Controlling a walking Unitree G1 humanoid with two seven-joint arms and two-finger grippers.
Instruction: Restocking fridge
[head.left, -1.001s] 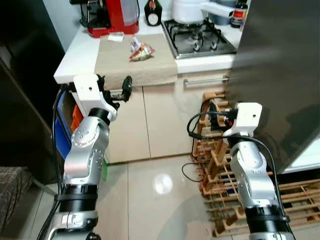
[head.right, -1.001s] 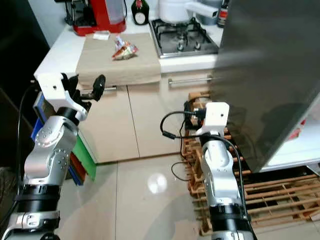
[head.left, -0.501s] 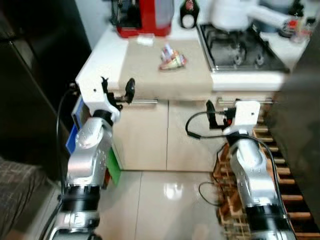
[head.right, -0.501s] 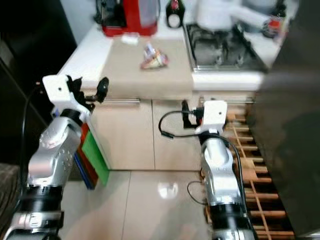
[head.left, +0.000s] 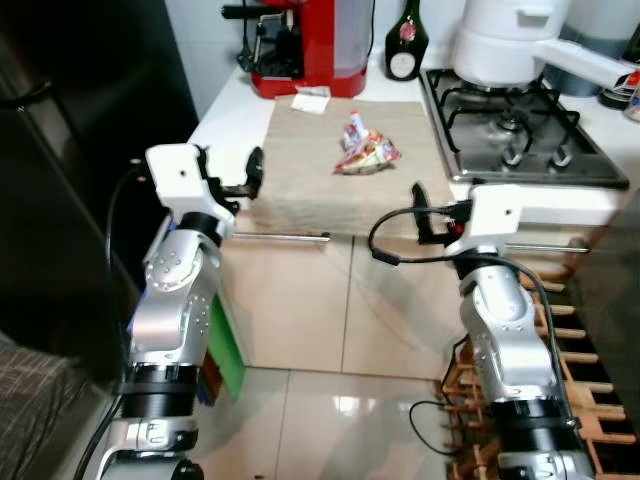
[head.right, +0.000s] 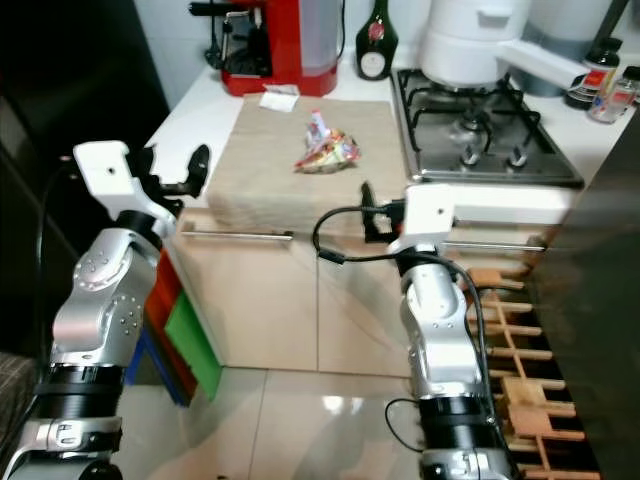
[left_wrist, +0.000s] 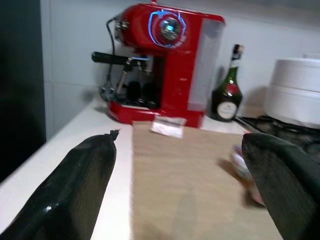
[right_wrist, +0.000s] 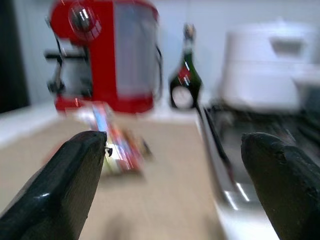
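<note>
A crumpled colourful snack packet (head.left: 368, 152) lies on the beige mat (head.left: 330, 185) on the white counter. My left gripper (head.left: 231, 170) is raised at the counter's front left edge, open and holding nothing; its wrist view looks along the mat toward the red coffee machine. My right gripper (right_wrist: 172, 182) is held just before the counter's front edge, right of the mat, open and holding nothing, with the packet (right_wrist: 116, 146) ahead of it. A dark fridge door (head.right: 598, 300) stands at the right edge.
A red coffee machine (head.left: 312, 45), a green bottle (head.left: 405, 47) and a small white sachet (head.left: 311, 102) sit at the back. A white pot (head.left: 505, 42) stands on the gas hob (head.left: 515, 135). A wooden rack (head.left: 590, 335) is low right, coloured boards (head.left: 226, 345) low left, beside a dark cabinet (head.left: 70, 170).
The view has swung left and closer to the counter, and the fridge door has slid toward the right edge. Both arms stay raised with fingers apart, now level with the counter's front edge.
</note>
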